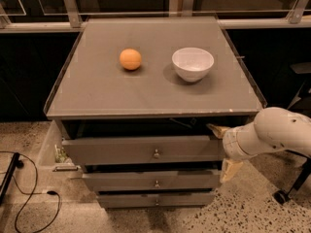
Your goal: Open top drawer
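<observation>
Top drawer [121,150] sits partly pulled out under the worktop's [146,93] front edge; our pincer [219,152], fingers spread, straddles its right end.

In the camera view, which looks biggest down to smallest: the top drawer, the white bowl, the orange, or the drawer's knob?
1. top drawer
2. white bowl
3. orange
4. knob, smallest though nearest the camera
The gripper sits at the drawer's right end.
</observation>
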